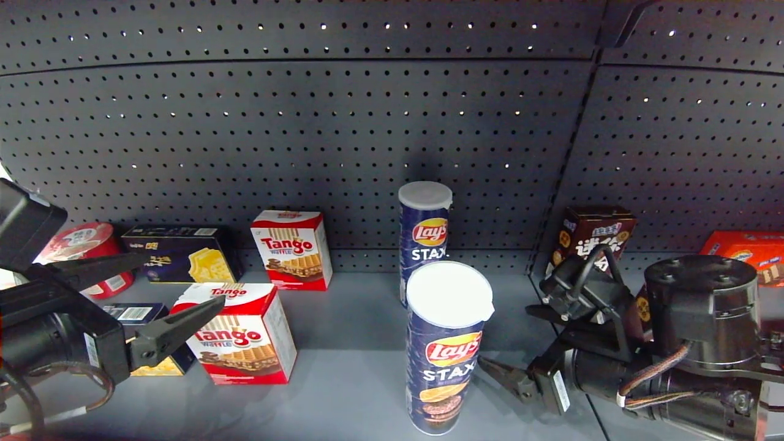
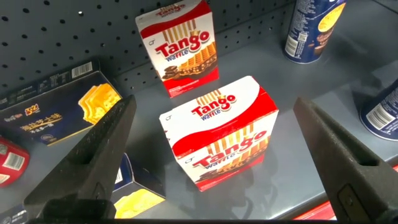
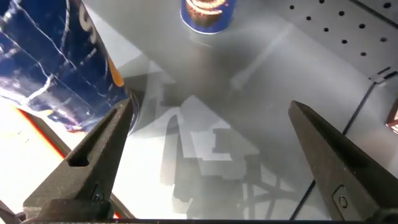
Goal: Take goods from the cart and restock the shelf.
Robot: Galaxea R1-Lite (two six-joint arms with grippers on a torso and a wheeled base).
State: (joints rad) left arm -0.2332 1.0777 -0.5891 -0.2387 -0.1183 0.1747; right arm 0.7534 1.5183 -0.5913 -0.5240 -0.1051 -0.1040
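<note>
1. The tall dark blue chip can with a white plastic lid (image 1: pixel 449 349) stands upright near the front edge of the grey metal shelf (image 1: pixel 355 331). The right gripper (image 3: pixel 211 112) sits low just beside it, fingers spread wide and holding nothing. A sideways brush from a fingertip could topple so narrow a can, and it might roll off the edge.
2. A second, matching blue can (image 1: pixel 424 239) stands directly behind the first. I cannot tell whether they touch, but a push backward would likely knock both over.
3. The left gripper (image 1: pixel 177 283) is also wide open and empty, its fingers flanking the red-and-white cardboard wafer box (image 2: pixel 221 134) without touching it. That box sits slightly skewed, so an uneven close could twist it or slide it forward.
4. The right arm's bulk lies close to the brown carton (image 1: pixel 597 233), so a careless swing may shove it.
</note>
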